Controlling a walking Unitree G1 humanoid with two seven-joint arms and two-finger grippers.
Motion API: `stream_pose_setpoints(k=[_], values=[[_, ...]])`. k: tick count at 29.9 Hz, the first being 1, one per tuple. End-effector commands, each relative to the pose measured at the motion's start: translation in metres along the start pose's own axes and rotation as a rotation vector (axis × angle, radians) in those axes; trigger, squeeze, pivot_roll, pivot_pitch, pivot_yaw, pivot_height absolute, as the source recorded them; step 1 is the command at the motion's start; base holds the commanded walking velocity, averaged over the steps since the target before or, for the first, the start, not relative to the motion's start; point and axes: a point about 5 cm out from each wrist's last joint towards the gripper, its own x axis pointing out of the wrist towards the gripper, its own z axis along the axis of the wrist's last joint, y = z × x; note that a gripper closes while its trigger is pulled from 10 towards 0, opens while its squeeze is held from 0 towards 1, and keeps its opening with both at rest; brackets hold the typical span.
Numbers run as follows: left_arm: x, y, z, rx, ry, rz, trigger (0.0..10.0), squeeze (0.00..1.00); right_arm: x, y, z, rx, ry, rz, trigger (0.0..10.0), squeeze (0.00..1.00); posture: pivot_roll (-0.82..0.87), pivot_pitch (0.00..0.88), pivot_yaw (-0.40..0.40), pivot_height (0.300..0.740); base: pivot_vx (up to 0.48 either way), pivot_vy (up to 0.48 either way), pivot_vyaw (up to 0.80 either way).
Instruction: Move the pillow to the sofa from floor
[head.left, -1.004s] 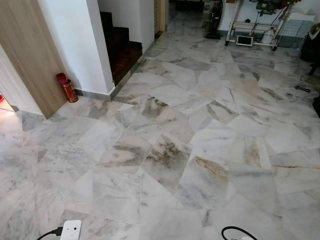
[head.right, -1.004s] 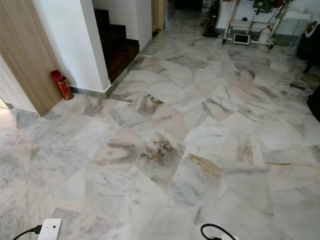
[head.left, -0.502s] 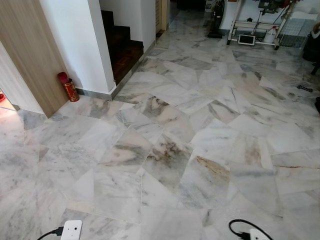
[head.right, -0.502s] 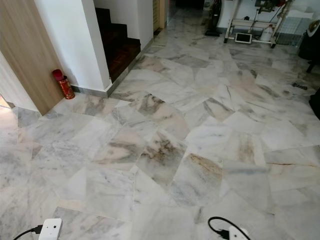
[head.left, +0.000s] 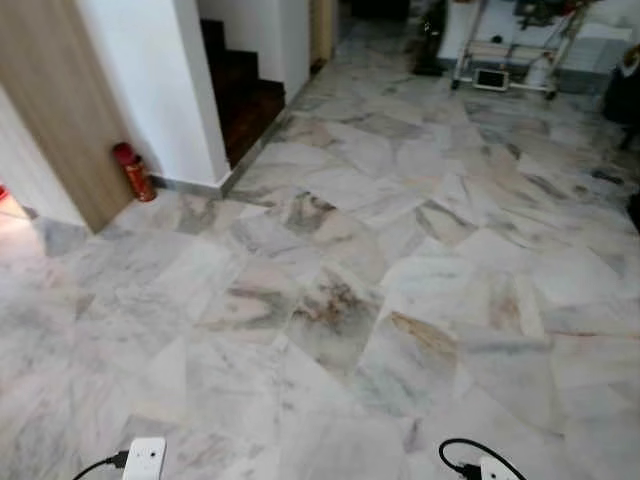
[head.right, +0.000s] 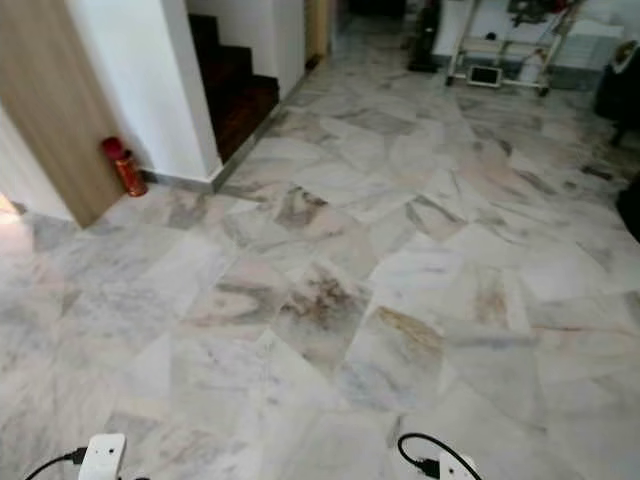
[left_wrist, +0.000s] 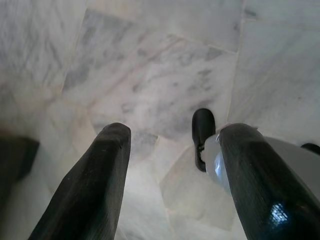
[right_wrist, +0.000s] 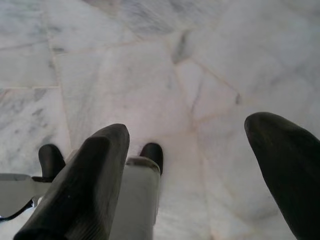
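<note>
A pale marble floor (head.left: 380, 260) stretches ahead of me, and I make out no pillow or sofa on it. My left gripper (left_wrist: 175, 132) hangs above the floor, open, with nothing between its fingers. My right gripper (right_wrist: 187, 127) also hangs open and empty over the tiles. The white wrist ends of my left arm (head.left: 145, 460) and right arm (head.left: 495, 468), each with a black cable, peek in at the bottom of the eye views. The picture is slightly blurred.
A red canister (head.left: 133, 172) stands by the corner of a white wall (head.left: 160, 90), beside a wooden panel (head.left: 50, 110). Dark stairs (head.left: 240, 90) rise behind the wall. A white wheeled rack (head.left: 505, 60) stands at the far back, and dark objects (head.left: 625, 90) at the right edge.
The whole view has shifted a little and blurred, so the camera is moving. The right arm's wrist end has shifted a little at the bottom edge.
</note>
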Motion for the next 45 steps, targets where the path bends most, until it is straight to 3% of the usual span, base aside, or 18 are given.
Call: stream_pose_setpoints(k=[1, 5, 18, 27, 45], values=[[-0.001, -0.001, -0.008, 0.015, 0.031, -0.008, 10.0, 0.00, 0.001, 0.002, 0.003, -0.007, -0.004, 0.004, 10.0, 0.00, -0.07, 0.000, -0.017, 0.740, 0.000, 0.000, 0.80], [-0.001, -0.001, -0.008, 0.019, 0.031, -0.011, 10.0, 0.00, 0.000, -0.007, 0.003, -0.010, -0.004, -0.002, 10.0, 0.00, -0.07, 0.000, -0.018, 0.740, 0.000, 0.000, 0.80], [-0.001, 0.001, -0.007, 0.049, 0.035, -0.011, 10.0, 0.00, 0.006, 0.015, 0.016, -0.020, -0.016, 0.017, 10.0, 0.00, -0.06, 0.000, -0.002, 0.740, 0.000, 0.000, 0.75], [-0.001, 0.002, -0.005, 0.048, 0.026, -0.002, 10.0, 0.00, 0.007, 0.021, 0.019, -0.019, -0.022, 0.026, 10.0, 0.00, -0.05, 0.000, -0.004, 0.740, 0.000, 0.000, 0.63], [-0.001, 0.000, -0.005, 0.032, 0.027, 0.006, 10.0, 0.00, 0.006, 0.014, 0.019, -0.012, -0.019, 0.012, 10.0, 0.00, -0.06, 0.000, -0.017, 0.740, 0.000, 0.000, 0.63]])
